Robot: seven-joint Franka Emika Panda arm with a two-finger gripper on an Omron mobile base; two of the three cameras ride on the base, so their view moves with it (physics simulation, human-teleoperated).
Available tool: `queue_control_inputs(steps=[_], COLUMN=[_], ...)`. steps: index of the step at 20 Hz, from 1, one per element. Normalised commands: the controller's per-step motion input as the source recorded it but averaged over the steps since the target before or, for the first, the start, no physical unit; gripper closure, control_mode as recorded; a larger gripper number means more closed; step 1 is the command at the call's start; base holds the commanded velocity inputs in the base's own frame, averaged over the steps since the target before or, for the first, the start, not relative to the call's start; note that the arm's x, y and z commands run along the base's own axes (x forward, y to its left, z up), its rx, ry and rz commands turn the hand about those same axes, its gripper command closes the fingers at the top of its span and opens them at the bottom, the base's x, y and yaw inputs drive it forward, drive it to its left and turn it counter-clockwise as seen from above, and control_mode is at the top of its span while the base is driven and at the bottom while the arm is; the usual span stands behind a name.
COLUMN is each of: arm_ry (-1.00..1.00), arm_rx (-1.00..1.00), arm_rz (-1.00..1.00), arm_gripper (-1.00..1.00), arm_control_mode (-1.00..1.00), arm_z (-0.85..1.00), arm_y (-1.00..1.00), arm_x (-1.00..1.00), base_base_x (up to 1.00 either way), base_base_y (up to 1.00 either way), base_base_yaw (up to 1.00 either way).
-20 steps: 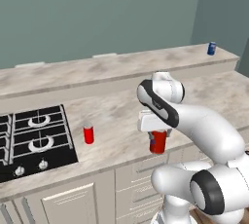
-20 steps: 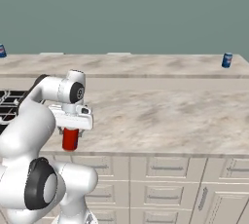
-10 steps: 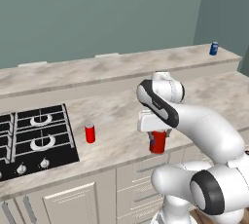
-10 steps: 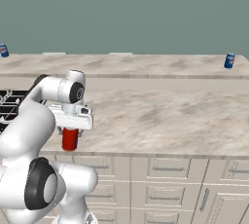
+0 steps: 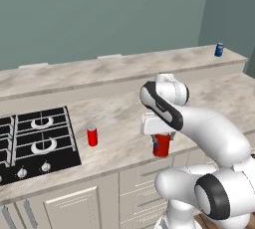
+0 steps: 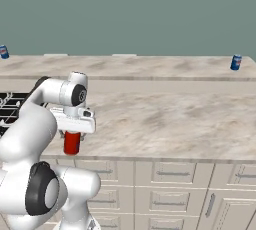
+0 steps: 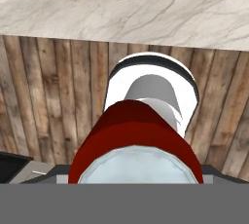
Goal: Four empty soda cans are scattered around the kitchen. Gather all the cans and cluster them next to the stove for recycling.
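Nothing has moved since the earlier frame — the end effector (image 5: pixel 161 141) clamps a red can (image 5: pixel 161 146) at the counter (image 5: pixel 119 138) edge, 3 o'clock of the stove (image 5: pixel 35 138). Swinging carelessly could topple the other red can (image 5: pixel 92 136).

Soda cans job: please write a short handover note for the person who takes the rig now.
Gripper: closed on a red can, which it holds at the front edge of the counter; the hand view looks down on the can's silvery top.
Other cans: a second red can stands on the counter just right of the stove. One blue can is on the back ledge at far right, another blue can on the ledge at far left.
Done: one can by the stove.
Left: carry the held can to the stove, then fetch both blue cans.
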Motion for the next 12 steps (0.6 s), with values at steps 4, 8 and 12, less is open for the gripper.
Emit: queue_control_inputs(steps=[4,8,12], arm_ry=[-0.02,-0.03,-0.05], arm_rx=[-0.05,-0.09,-0.03], arm_rz=[0.03,0.13,0.16], arm_gripper=[1.00,1.00,1.00], arm_control_mode=[-1.00,-1.00,-1.00], arm_z=[0.00,0.00,0.00], arm_y=[0.11,0.21,0.26], arm_x=[0.17,0.34,0.41], base_base_x=[0.04,0.00,0.00], base_base_y=[0.03,0.00,0.00], base_base_yaw=[0.00,0.00,0.00])
